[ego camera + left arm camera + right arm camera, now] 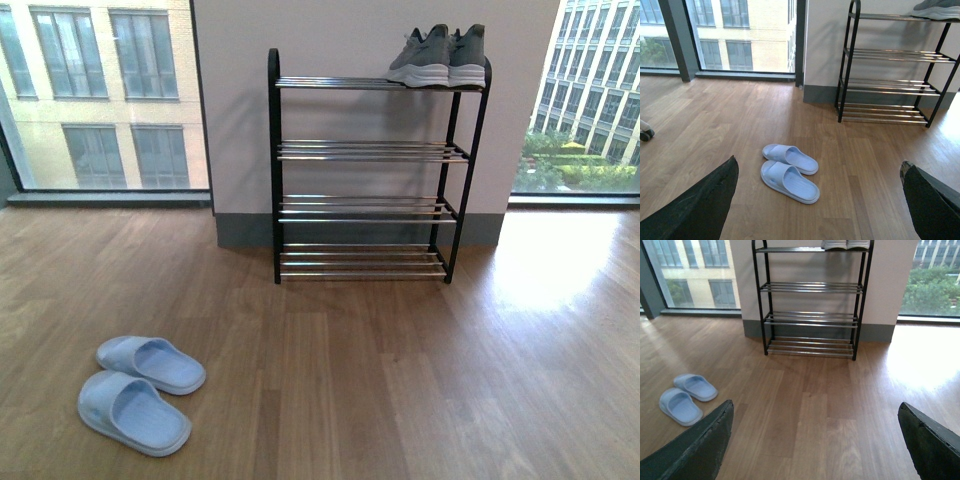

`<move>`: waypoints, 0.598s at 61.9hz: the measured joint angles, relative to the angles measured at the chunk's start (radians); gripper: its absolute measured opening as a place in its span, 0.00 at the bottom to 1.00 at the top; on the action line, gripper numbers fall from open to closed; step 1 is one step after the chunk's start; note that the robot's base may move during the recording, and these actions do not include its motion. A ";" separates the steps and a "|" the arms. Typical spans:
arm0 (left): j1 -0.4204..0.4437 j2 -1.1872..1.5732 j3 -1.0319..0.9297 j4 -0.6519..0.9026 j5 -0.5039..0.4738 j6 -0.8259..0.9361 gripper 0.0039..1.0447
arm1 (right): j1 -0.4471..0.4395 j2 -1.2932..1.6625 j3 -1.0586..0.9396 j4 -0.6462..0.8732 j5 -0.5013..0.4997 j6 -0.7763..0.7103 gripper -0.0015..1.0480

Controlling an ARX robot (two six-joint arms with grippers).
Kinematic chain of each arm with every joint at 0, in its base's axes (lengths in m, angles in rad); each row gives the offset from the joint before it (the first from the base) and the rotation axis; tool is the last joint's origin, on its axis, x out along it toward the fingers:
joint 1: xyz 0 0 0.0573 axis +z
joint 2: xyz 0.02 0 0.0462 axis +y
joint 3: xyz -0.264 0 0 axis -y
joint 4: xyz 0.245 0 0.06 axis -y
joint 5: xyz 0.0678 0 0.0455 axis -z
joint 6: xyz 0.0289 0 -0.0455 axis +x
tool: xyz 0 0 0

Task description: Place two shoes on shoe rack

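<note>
Left fingers (pixel 695 210) and right fingers (pixel 935 442) are seen as broad, matte black wedges, edges rounded, surfaces faintly mottled.

**Daylight from two sides, glare on the floor**

Bright daylight comes through the windows (pixel 100 95) on both sides of the wall (pixel 330 30). The floor (pixel 560 265) glares white at the right. The rack (pixel 365 150) casts a soft shadow leftward. The views are sharp, except the dark, soft fingers (pixel 690 210).
</note>
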 joint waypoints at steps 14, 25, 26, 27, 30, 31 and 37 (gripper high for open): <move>0.000 0.000 0.000 0.000 0.000 0.000 0.91 | 0.000 0.000 0.000 0.000 -0.003 0.000 0.91; 0.000 0.000 0.000 0.000 -0.004 0.000 0.91 | 0.000 0.000 0.000 0.000 -0.006 0.000 0.91; 0.000 0.000 0.000 0.000 -0.004 0.000 0.91 | 0.000 0.000 0.000 0.000 -0.007 0.000 0.91; 0.000 0.000 0.000 0.000 -0.003 0.000 0.91 | 0.000 0.000 0.000 0.000 -0.007 0.000 0.91; 0.000 0.000 0.000 0.000 -0.002 0.000 0.91 | 0.000 0.000 0.000 0.000 -0.003 0.000 0.91; 0.000 0.000 0.000 0.000 -0.002 0.000 0.91 | 0.000 0.000 0.000 0.000 -0.003 0.000 0.91; 0.000 0.000 0.000 0.000 0.000 0.000 0.91 | 0.000 0.000 0.000 0.000 0.001 0.000 0.91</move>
